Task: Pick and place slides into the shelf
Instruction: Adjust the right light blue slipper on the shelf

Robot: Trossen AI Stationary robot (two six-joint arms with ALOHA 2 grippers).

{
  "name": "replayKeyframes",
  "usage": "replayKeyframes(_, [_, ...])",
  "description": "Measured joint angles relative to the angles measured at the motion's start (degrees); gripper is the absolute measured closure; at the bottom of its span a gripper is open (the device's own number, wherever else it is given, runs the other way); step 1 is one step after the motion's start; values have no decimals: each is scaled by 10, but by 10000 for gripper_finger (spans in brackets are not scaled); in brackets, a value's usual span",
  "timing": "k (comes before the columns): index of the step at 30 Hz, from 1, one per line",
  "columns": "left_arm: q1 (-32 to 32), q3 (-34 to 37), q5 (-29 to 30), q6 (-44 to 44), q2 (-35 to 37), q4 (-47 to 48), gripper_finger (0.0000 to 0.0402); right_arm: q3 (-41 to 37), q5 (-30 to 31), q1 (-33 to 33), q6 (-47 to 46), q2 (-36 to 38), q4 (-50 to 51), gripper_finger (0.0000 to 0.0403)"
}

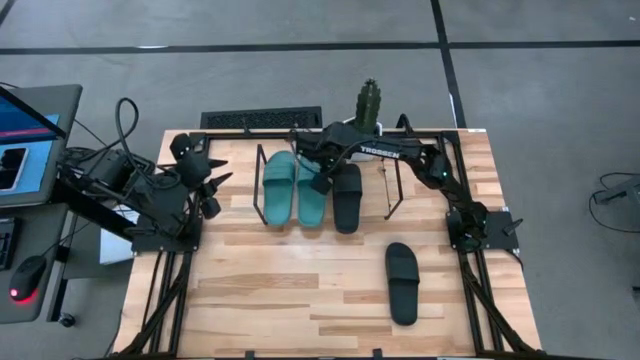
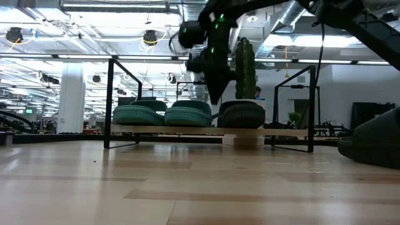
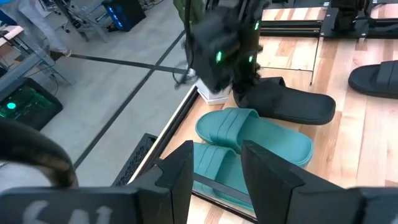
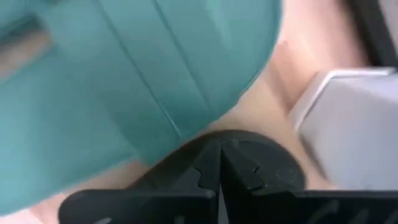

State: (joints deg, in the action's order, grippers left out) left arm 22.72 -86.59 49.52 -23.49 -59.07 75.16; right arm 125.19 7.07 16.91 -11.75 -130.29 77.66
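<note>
The shelf (image 1: 262, 185) (image 2: 187, 130) stands at the table's far middle. On its board lie two teal slides (image 1: 280, 188) (image 1: 312, 190) (image 2: 187, 114) and one black slide (image 1: 347, 197) (image 2: 241, 114), side by side. The second black slide (image 1: 402, 282) lies flat on the table, near and to the right. My right gripper (image 1: 322, 183) (image 2: 215, 100) (image 4: 221, 171) is shut and points down over the gap between the inner teal slide (image 4: 137, 81) and the black slide (image 3: 292, 102). My left gripper (image 1: 212, 185) (image 3: 214, 171) waits open to the left of the shelf. My right gripper has its shut fingers (image 2: 215, 94) pointing down from above, close between the inner teal slide and the shelved black slide near their far ends. I cannot tell whether they touch either slide or the board.
A green cactus (image 1: 370, 105) (image 2: 245, 62) stands just beyond the shelf on a white base (image 3: 211, 94). A black grille (image 1: 262, 118) lies past the far edge. A laptop and mouse sit off the table's left. Bare wood spreads across the near half.
</note>
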Motion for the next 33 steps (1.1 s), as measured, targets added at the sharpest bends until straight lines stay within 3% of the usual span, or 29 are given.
replayKeyframes(8, [0, 0, -17, -2, 1, 2, 278, -2, 4, -9, -9, -37, 9, 403])
replayKeyframes(33, [0, 0, -18, -2, 2, 10, 278, 2, 0, -11, -4, -41, -28, 403])
